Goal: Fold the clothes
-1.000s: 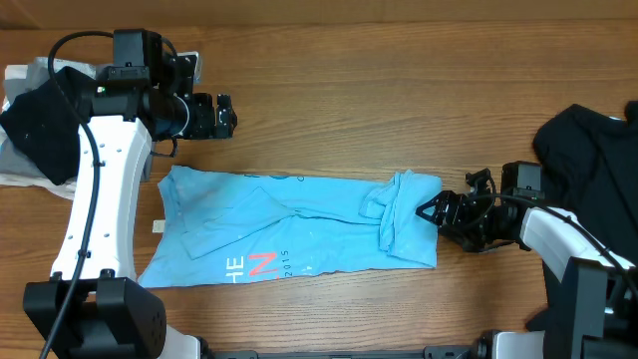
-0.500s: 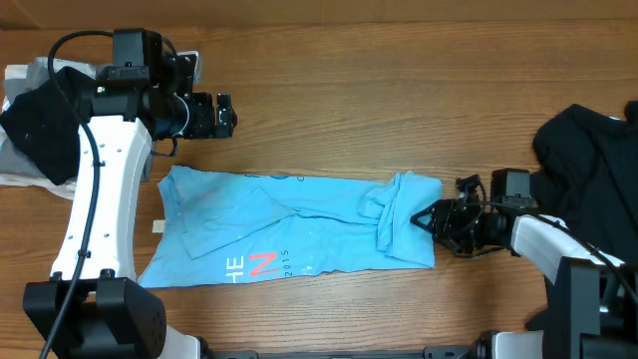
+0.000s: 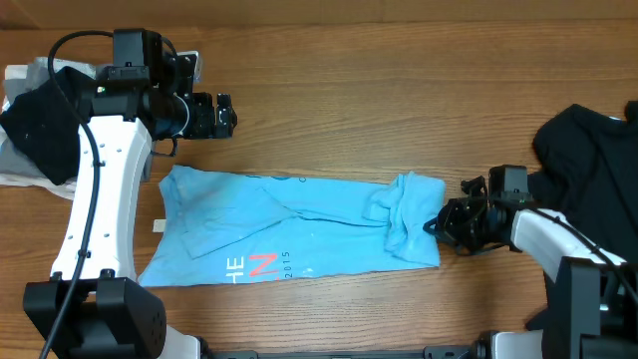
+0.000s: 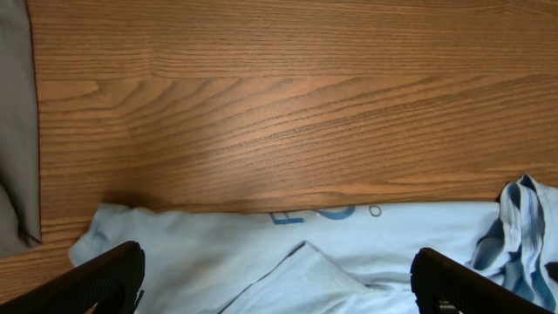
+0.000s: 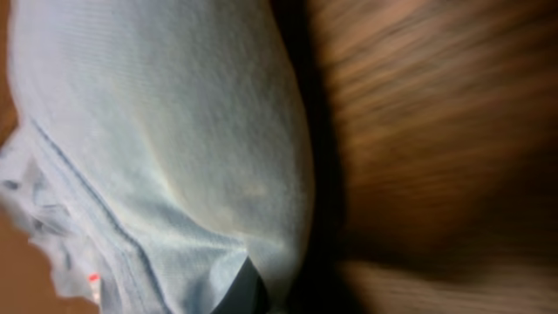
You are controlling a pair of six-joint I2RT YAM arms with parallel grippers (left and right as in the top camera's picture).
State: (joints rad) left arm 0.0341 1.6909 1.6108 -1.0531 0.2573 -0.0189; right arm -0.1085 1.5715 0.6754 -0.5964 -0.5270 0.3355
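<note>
Blue T-shirt [image 3: 289,234] lies spread along the counter's [image 3: 399,90] near edge, mid-width, w/ its R end bunched. R fingers [image 3: 439,225] are closed on that bunched R edge, low to the counter, so this looks like the grasp step for a pull. L fingers [image 3: 227,115] are wide open & empty, up toward the far-left corner. Black garment [image 3: 588,170] sits heaped at the R edge. Next, prob.: pull the R end rightward, sliding the whole shirt along.
</note>
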